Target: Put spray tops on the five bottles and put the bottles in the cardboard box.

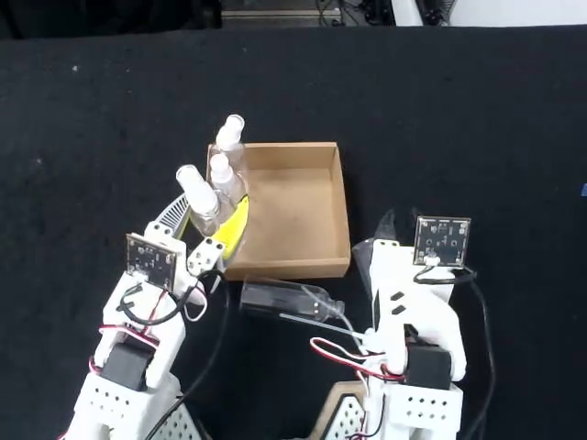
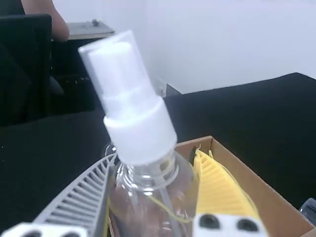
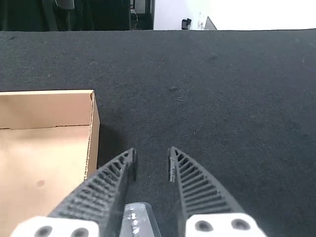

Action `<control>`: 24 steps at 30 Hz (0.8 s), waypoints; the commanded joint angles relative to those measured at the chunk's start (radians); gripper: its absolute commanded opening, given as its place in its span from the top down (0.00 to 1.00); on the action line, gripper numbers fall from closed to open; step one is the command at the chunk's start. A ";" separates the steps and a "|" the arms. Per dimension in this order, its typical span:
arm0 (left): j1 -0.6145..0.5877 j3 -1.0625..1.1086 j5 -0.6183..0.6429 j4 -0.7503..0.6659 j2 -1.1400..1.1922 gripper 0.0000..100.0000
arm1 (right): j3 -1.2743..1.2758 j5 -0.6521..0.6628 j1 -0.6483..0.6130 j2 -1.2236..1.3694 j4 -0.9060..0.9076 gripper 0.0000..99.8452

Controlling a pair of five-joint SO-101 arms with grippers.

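My left gripper (image 1: pixel 207 220) is shut on a clear bottle (image 1: pixel 205 207) with a white spray top (image 2: pixel 129 98), held upright at the left wall of the cardboard box (image 1: pixel 312 266). The grey and yellow fingers (image 2: pixel 217 190) clamp its shoulder (image 2: pixel 148 197). Two more topped bottles (image 1: pixel 226 156) stand close behind it at the same wall. Another clear bottle (image 1: pixel 286 298) lies on its side in front of the box, with a thin tube (image 1: pixel 321 323) beside it. My right gripper (image 3: pixel 151 158) is mostly shut over a clear object, right of the box (image 3: pixel 44 148).
Black cloth (image 1: pixel 459 119) covers the whole table, with free room behind and to the right of the box. Cables (image 1: pixel 215 357) trail between the two arm bases near the front edge.
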 commanded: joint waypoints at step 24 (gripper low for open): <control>0.012 0.025 -0.006 -0.058 0.184 0.97 | -0.005 0.003 0.017 -0.097 -0.009 0.90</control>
